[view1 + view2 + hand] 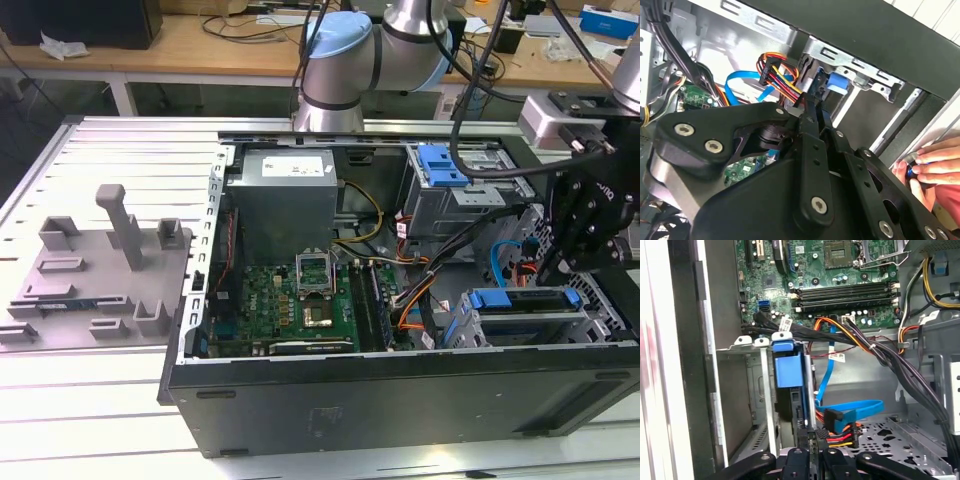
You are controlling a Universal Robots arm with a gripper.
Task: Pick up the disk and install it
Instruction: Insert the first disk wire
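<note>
Across the ribbed aluminium tabletop point(120, 140), toward the exterior view's right edge, lies an open black computer case point(400, 405). Its near corner cage point(754, 342) holds the silver hard disk in a blue plastic bracket point(520, 300); the black pincer point(552, 272), fingers together, hangs just beside it.

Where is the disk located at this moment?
The disk sits inside the computer case, in its near corner on the exterior view's right, with the gripper just above it.

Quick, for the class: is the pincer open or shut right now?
Pincer: shut, tips by the disk; whether it grips cannot be told.
</note>
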